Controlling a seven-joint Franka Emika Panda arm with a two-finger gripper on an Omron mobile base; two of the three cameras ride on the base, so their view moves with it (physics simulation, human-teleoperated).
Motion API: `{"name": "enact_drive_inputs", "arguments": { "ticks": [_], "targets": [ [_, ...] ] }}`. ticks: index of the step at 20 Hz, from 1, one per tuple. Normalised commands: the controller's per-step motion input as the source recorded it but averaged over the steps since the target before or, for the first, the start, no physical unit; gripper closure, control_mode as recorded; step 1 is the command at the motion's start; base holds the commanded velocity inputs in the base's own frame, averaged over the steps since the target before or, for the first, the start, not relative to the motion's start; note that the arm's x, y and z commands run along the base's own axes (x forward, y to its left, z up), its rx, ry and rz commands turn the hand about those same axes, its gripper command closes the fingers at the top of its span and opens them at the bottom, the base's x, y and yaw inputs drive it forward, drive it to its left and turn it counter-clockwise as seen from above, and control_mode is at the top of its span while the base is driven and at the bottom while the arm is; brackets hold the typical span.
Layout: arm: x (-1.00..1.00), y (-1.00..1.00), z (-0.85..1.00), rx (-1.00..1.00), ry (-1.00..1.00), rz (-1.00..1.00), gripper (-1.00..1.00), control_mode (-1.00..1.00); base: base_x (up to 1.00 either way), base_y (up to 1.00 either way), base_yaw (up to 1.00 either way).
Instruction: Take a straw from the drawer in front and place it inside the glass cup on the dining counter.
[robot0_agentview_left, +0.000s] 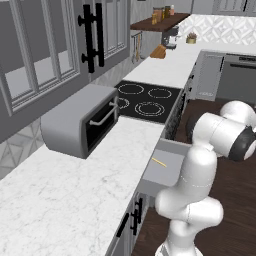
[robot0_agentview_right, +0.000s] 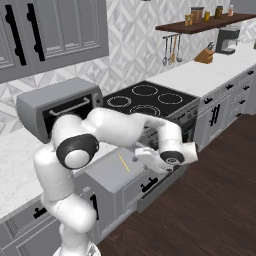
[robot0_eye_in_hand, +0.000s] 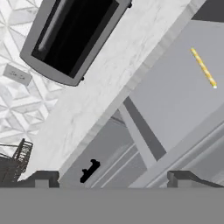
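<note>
The grey drawer (robot0_agentview_right: 111, 176) stands pulled open under the white worktop, and its floor shows in the left base view as the drawer (robot0_agentview_left: 169, 174) and in the hand view as the drawer (robot0_eye_in_hand: 175, 103). A yellow straw (robot0_agentview_right: 123, 163) lies flat on its floor, apart from the walls: straw (robot0_agentview_left: 159, 162), straw (robot0_eye_in_hand: 203, 68). My gripper (robot0_agentview_right: 141, 156) hovers over the drawer's right side, a short way from the straw. In the hand view the gripper (robot0_eye_in_hand: 114, 177) is open, fingertips far apart with nothing between them. The glass cup and dining counter are out of view.
A grey toaster oven (robot0_agentview_left: 80, 122) sits on the marble worktop (robot0_agentview_left: 75, 195) left of the drawer. A black cooktop (robot0_agentview_right: 147, 97) lies beyond it. Cabinet doors with black handles (robot0_agentview_left: 135, 220) are below the worktop. Dark wood floor (robot0_agentview_right: 205, 210) stretches to the right.
</note>
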Motion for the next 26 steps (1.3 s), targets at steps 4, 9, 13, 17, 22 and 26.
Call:
{"name": "enact_drive_inputs", "arguments": {
  "ticks": [4,9,13,17,22,26],
  "targets": [
    [0.55,0.05,0.41,-0.13,0.06,0.00,-1.00,-1.00,0.00,0.00,0.00],
    [0.73,0.14,0.05,-0.10,0.08,0.00,-1.00,-1.00,0.00,0.00,0.00],
    [0.72,0.15,-0.07,-0.15,0.05,0.00,-1.00,-1.00,0.00,0.00,0.00],
    [0.58,0.10,-0.21,-0.18,0.04,0.00,-1.00,-1.00,0.00,0.00,0.00],
    [0.24,0.02,-0.47,-0.18,0.03,0.00,-1.00,-1.00,0.00,0.00,0.00],
    [0.19,0.03,-0.53,-0.12,0.08,0.00,-1.00,-1.00,0.00,0.00,0.00]
  ]
}}
